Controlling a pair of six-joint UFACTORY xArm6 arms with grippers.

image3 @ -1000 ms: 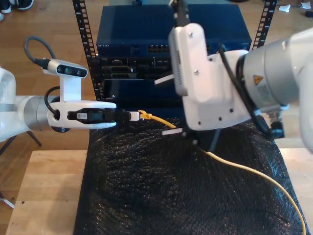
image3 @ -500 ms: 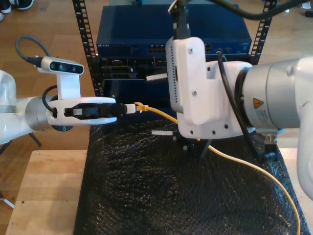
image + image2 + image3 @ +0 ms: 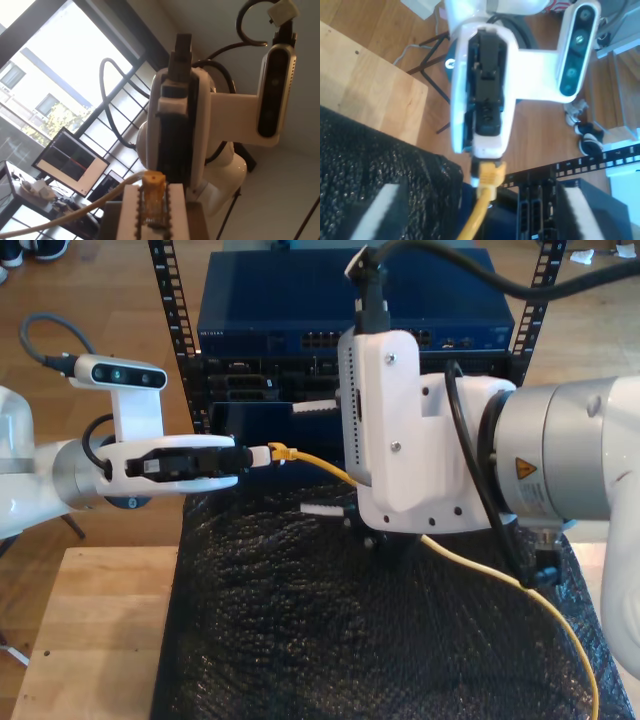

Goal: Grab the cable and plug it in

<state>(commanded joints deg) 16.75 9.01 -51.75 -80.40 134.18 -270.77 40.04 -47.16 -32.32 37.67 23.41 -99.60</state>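
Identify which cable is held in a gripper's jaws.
The yellow cable: my first gripper pinches its plug end; the black cable and grey cable only run to the arms.

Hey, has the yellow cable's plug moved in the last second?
Yes. Held in my first gripper, the plug of the cable has risen from the black mat's back edge to in front of the rack.

A yellow triangular warning sign [image 3: 526, 467] stands on an arm's grey joint.
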